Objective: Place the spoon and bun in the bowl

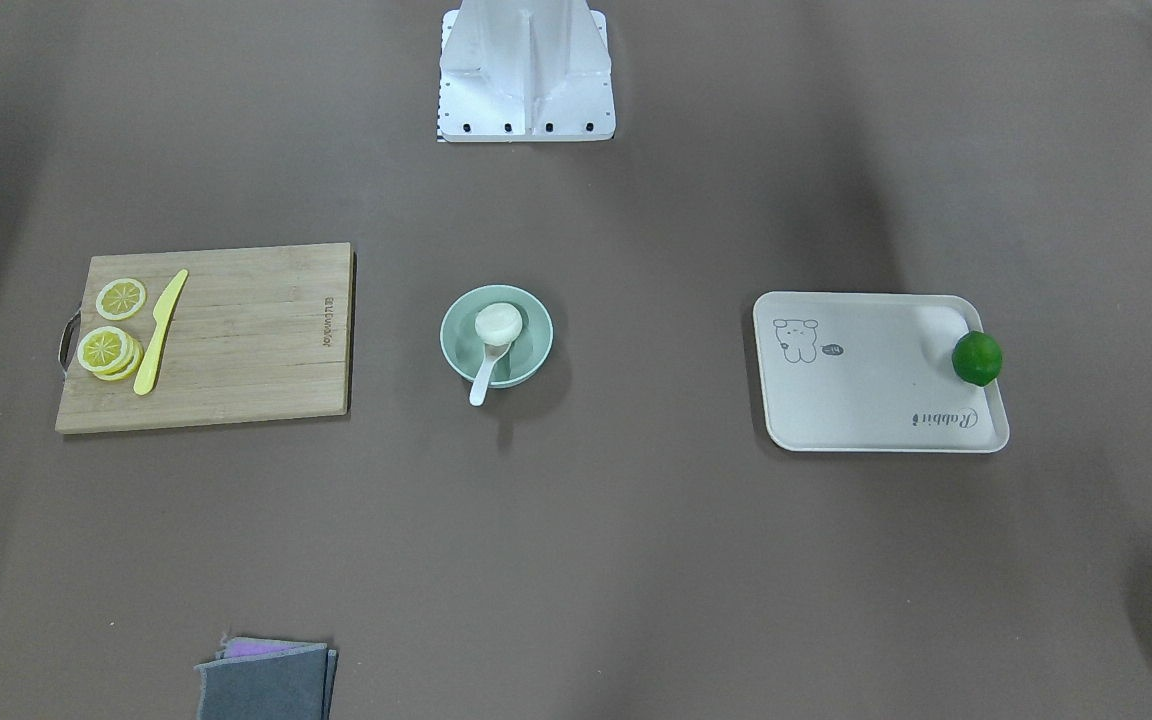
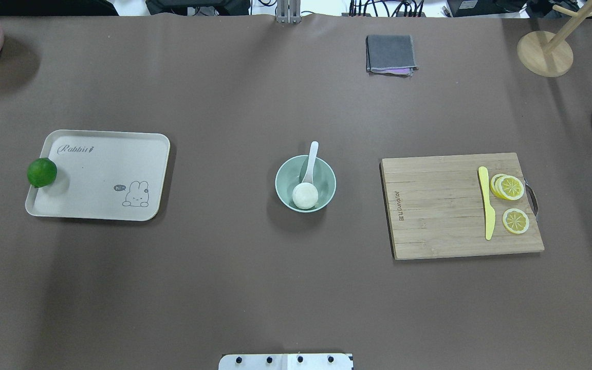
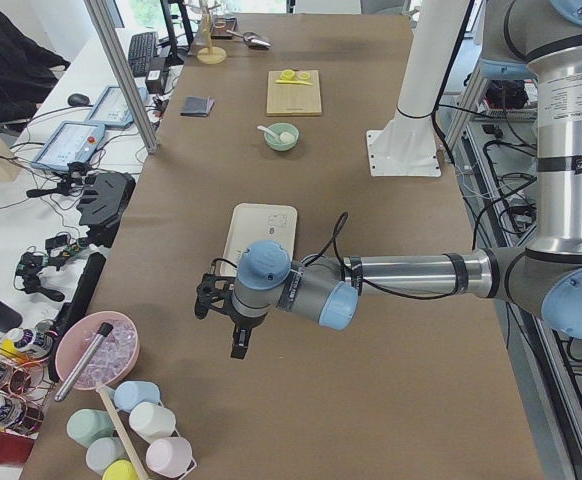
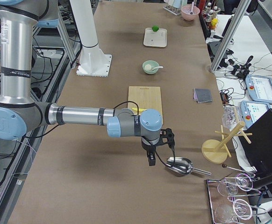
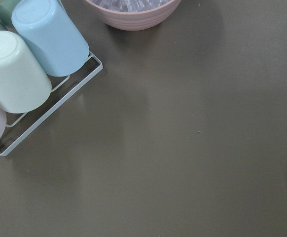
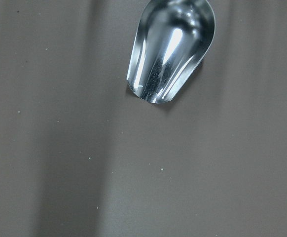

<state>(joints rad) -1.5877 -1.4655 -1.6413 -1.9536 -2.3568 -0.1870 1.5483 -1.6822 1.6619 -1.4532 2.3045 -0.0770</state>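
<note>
The pale mint-green bowl [image 2: 280,177] stands at the table's middle, also seen in the front view [image 1: 451,345]. The white bun [image 2: 304,196] lies inside it. The white spoon [image 2: 312,156] has its scoop in the bowl next to the bun, and its handle leans out over the rim. Both arms are far from the bowl, at the table's two ends. My left gripper [image 3: 221,325] hangs over the table near the pink bowl; my right gripper [image 4: 160,149] hangs near the metal scoop. Both are open.
A cream tray [image 2: 100,205] with a green lime [image 2: 42,172] on its edge sits on my left. A wooden cutting board [image 2: 440,205] with a yellow knife [image 2: 488,210] and lemon slices sits on my right. A folded cloth [image 2: 389,54], metal scoop [image 6: 173,49], cup rack [image 5: 30,74] and pink bowl [image 3: 96,350] stand around.
</note>
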